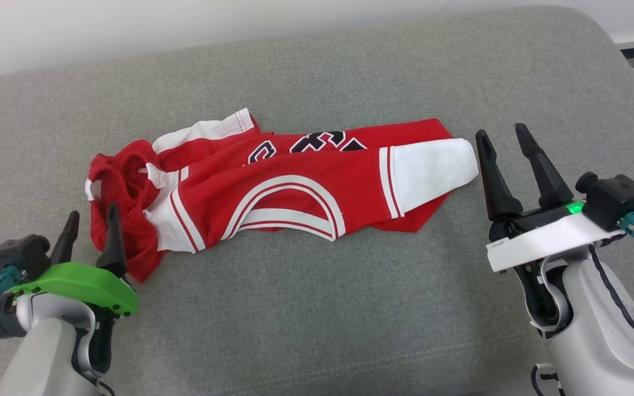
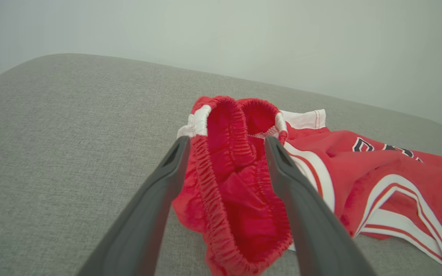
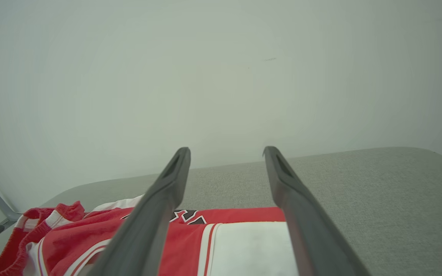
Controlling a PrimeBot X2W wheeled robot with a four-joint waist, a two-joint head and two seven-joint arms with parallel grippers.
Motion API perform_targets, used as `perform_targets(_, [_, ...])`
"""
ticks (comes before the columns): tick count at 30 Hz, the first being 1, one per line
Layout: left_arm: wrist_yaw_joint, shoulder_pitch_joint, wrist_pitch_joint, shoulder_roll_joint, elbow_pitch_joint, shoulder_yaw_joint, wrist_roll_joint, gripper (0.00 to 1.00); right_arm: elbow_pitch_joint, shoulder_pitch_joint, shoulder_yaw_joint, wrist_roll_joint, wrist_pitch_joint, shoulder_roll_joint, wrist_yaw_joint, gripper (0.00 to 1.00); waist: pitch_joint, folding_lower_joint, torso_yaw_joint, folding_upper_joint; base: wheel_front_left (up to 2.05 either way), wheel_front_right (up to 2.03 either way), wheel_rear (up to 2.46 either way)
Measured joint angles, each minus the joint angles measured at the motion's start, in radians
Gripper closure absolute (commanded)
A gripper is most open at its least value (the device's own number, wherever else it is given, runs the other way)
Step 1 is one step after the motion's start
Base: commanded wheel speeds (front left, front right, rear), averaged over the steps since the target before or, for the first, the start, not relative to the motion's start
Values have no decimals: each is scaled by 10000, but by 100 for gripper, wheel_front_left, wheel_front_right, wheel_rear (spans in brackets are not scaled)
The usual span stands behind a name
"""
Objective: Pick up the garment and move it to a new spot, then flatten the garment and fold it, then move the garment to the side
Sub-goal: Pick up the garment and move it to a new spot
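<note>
Garment (image 1: 295, 192) lies rumpled between left gripper (image 1: 93, 210), right gripper (image 1: 501, 130); jaws parted.

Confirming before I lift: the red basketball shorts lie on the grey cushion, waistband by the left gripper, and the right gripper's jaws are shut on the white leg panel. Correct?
Not quite. The right gripper has its jaws open, gripping nothing, by the white leg panel, as the right wrist view shows. The rest holds.

Soft, even light leaves faint shadows beneath the garment (image 1: 295, 187), the wrist views bow at their edges (the cushion (image 2: 52, 134) looks domed), and the head view's upper-left corner glares white.
</note>
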Motion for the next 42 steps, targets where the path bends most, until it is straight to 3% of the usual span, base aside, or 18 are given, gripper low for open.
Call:
perform_targets(8, [612, 45, -17, -182, -169, 50, 732, 0, -6, 198, -217, -192, 0, 10, 0, 0, -16, 0, -7, 0, 0, 0, 0])
perform_targets(28, [704, 405, -10, -616, 546, 407, 424, 0, -75, 456, -121, -203, 0, 136, 0, 0, 59, 0, -165, 0, 0, 0, 0])
perform_targets(31, [662, 406, 305, -648, 819, 326, 171, 52, -75, 456, -90, -203, 0, 138, 0, 0, 91, 0, -205, 0, 0, 0, 0])
perform_targets(33, [600, 407, 479, -658, 949, 290, 121, 63, -75, 456, -63, -203, 0, 142, 0, 0, 110, 0, -228, 0, 0, 0, 0])
perform_targets(34, [600, 406, 481, -658, 961, 293, 121, 100, -75, 456, -58, -203, 0, 142, 0, 0, 118, 0, -238, 0, 0, 0, 0])
perform_targets(42, [504, 357, 372, -642, 1032, 460, 75, 100, -73, 456, -29, -203, 0, 150, 0, 0, 146, 0, -253, 0, 0, 0, 0])
